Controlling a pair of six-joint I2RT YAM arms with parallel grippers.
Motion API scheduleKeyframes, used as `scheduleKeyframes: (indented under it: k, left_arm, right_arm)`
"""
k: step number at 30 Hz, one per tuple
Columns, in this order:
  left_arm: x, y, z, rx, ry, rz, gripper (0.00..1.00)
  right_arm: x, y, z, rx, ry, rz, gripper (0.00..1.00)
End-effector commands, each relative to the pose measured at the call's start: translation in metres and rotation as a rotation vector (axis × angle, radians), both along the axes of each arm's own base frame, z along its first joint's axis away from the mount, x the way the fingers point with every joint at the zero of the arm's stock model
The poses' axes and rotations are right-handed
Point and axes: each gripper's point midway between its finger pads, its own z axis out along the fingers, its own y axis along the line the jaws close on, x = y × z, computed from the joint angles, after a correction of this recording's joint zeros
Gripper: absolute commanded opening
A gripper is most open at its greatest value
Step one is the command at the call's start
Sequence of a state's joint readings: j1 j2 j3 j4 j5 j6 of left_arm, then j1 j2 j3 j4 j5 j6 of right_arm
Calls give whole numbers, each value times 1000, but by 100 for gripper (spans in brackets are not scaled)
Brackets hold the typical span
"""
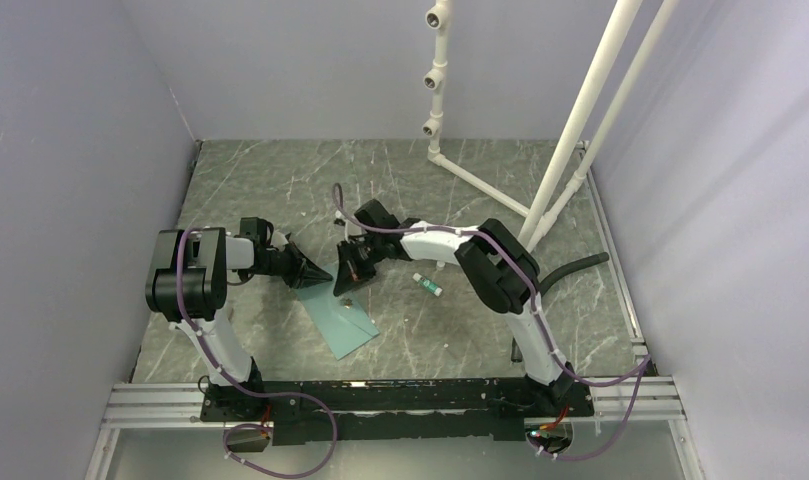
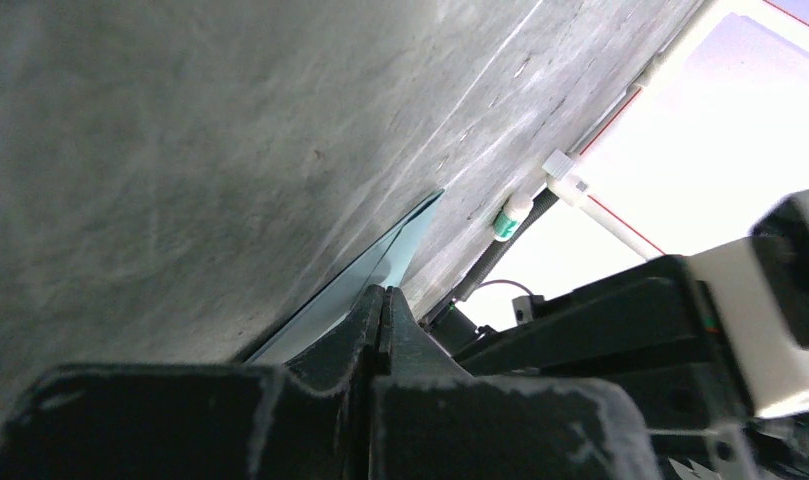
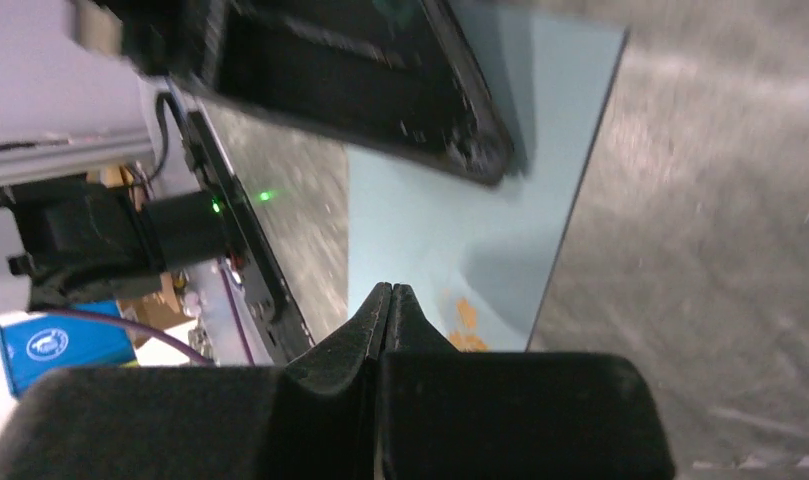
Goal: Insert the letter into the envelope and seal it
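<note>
The teal envelope (image 1: 346, 322) lies flat on the marble table, its near corner pointing toward the arm bases. A small gold mark (image 1: 347, 300) shows near its middle. The cream letter is not in view. My left gripper (image 1: 327, 275) is shut and empty, its tip at the envelope's far left edge. My right gripper (image 1: 352, 282) is shut and empty, its tip just above the envelope by the gold mark. The left wrist view shows the envelope (image 2: 385, 262) edge-on beyond the shut left gripper (image 2: 385, 292). The right wrist view shows the envelope (image 3: 430, 190), gold mark (image 3: 465, 315) and shut right gripper (image 3: 391, 288).
A small green-and-white glue stick (image 1: 429, 284) lies to the right of the right gripper. White pipes (image 1: 580, 110) rise at the back right, with a black hose (image 1: 576, 268) on the table beside them. Grey walls close in the left, back and right.
</note>
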State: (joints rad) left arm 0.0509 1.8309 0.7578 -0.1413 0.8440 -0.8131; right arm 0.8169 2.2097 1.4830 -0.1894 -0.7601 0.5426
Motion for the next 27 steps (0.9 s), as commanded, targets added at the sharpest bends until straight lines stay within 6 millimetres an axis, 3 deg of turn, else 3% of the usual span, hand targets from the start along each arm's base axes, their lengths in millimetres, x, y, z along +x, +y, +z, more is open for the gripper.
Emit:
scheduleKeyframes:
  k: [1, 11, 21, 27]
  left_arm:
    - [-15, 7, -26, 67, 86, 6, 2]
    - [-17, 7, -29, 68, 96, 4, 2]
    - [-15, 7, -28, 69, 87, 1, 2]
    - [-15, 7, -29, 67, 90, 3, 2]
  right_arm:
    - [30, 24, 11, 54, -56, -77, 0]
    - [21, 33, -13, 25, 13, -33, 0]
    - [-4, 11, -38, -49, 87, 31, 0]
    - [-9, 9, -38, -41, 98, 41, 0]
